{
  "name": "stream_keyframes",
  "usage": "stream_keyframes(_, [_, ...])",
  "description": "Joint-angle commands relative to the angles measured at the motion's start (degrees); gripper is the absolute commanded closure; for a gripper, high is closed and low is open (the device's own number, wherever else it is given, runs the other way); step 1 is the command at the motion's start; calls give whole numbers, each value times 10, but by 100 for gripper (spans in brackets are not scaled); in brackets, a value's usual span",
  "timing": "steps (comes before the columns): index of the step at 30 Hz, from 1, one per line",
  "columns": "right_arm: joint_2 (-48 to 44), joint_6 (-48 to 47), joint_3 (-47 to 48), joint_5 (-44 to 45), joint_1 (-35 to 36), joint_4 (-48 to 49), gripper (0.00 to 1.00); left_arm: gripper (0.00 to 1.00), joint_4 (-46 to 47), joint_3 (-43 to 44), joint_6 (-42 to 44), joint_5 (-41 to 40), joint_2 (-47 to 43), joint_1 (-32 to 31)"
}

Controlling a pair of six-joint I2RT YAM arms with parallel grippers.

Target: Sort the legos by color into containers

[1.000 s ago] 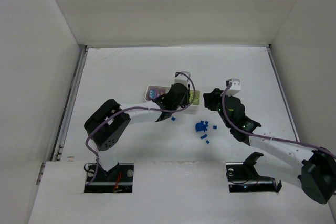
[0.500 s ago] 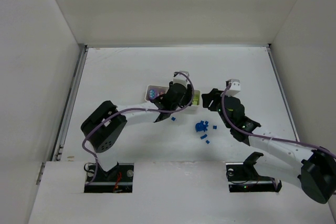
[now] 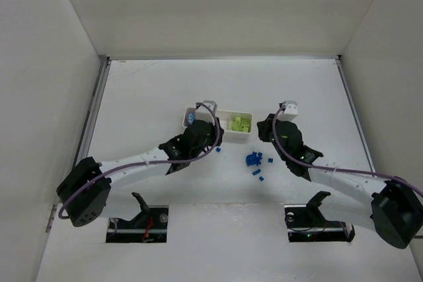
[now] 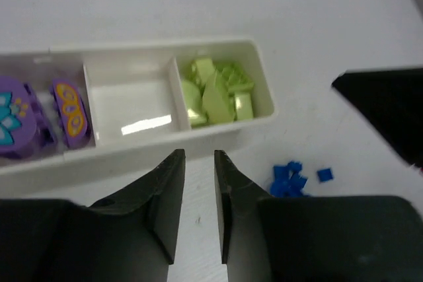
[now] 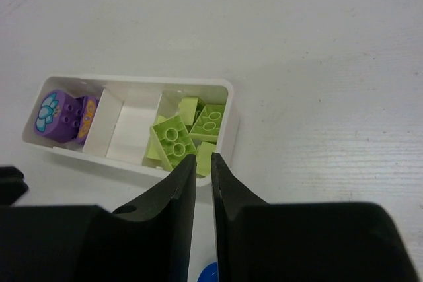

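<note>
The white tray (image 3: 228, 135) lies mid-table. Purple legos (image 4: 26, 120) fill its left compartment and yellow-green legos (image 4: 218, 90) its right one; the middle one shows bare white floor. Small blue legos (image 3: 254, 161) lie in a loose pile on the table, near side of the tray's right end, with one stray blue lego (image 3: 218, 150) to their left. My left gripper (image 3: 213, 138) is slightly open just short of the tray's near wall (image 4: 132, 163), holding nothing. My right gripper (image 3: 260, 130) is shut at the tray's right near corner (image 5: 225, 156), with nothing between its fingers.
White walls enclose the table on the left, far and right sides. In the left wrist view, the right gripper's black body (image 4: 390, 117) sits just right of the tray. Both arms reach in from the near edge.
My left arm has pulled back towards the near left, uncovering the yellow-green compartment. The right gripper has closed further. The right arm has hardly moved.
</note>
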Motion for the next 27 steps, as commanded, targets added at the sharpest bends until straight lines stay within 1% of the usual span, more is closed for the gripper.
stream_keyframes(1, [8, 3, 25, 6, 6, 4, 78, 75, -51, -47, -21, -11, -20, -17])
stream_keyframes(5, [21, 13, 24, 6, 10, -4, 73, 63, -49, -68, -28, -6, 6, -24])
stream_keyframes(7, [21, 20, 22, 15, 22, -25, 69, 60, -46, -70, -23, -4, 25, -27])
stream_keyframes(9, [14, 26, 19, 28, 33, -44, 62, 60, -33, -70, -16, -3, 45, -27])
stream_keyframes(14, [-1, 56, 2, 57, 70, -115, 52, 60, 2, -68, 1, 9, 88, -27])
stream_keyframes(20, [-32, 132, -18, 94, 126, -213, 47, 60, 23, -60, 9, 12, 131, -26])
stream_keyframes(23, [-50, 155, -23, 102, 149, -236, 46, 61, 32, -59, 12, 13, 139, -24])
stream_keyframes(27, [-57, 176, -27, 100, 160, -249, 46, 62, 39, -55, 16, 19, 160, -20])
